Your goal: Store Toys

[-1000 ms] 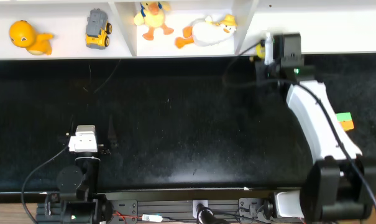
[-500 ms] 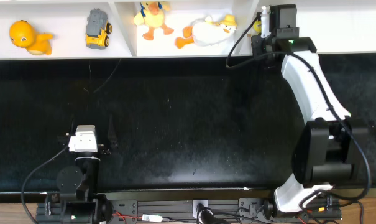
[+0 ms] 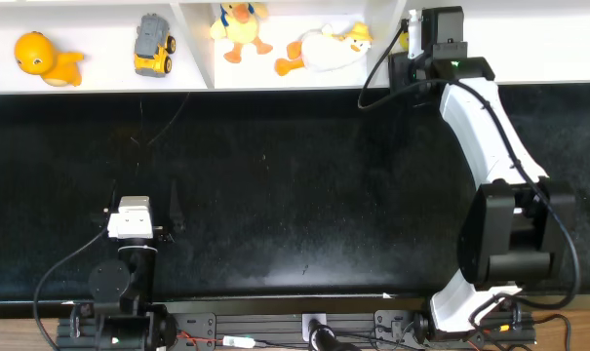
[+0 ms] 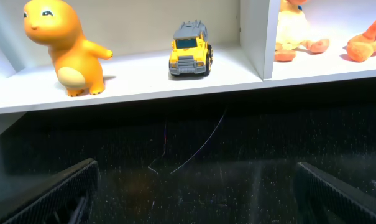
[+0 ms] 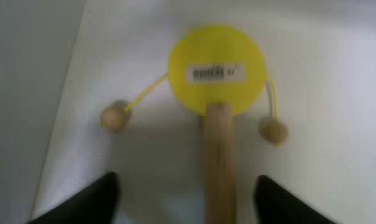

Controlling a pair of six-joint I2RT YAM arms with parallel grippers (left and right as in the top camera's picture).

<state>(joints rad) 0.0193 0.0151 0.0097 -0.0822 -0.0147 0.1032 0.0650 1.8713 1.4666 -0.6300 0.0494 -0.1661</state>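
Observation:
A yellow drum rattle (image 5: 216, 70) with a wooden handle (image 5: 219, 162) and two beads on strings lies flat on the white floor of the shelf's right compartment (image 3: 529, 49). My right gripper (image 5: 188, 190) is open just over it. Its fingers (image 5: 104, 198) stand well apart on either side of the handle without touching it. From above, the right arm (image 3: 480, 117) stretches to that compartment, with a bit of yellow rattle (image 3: 403, 44) showing at its tip. My left gripper (image 4: 194, 199) is open and holds nothing, well above the black mat (image 3: 295, 195) at the near left.
The white shelf (image 3: 275, 83) along the far edge holds an orange dinosaur figure (image 3: 46, 57), a yellow toy truck (image 3: 154, 46), a yellow plush duck (image 3: 241, 29) and a white plush duck (image 3: 324, 49) lying down. White dividers (image 3: 199, 39) separate the compartments.
The right arm has swung from the mat's far edge up into the right shelf compartment. It has barely moved over the last half second. The left arm has kept still.

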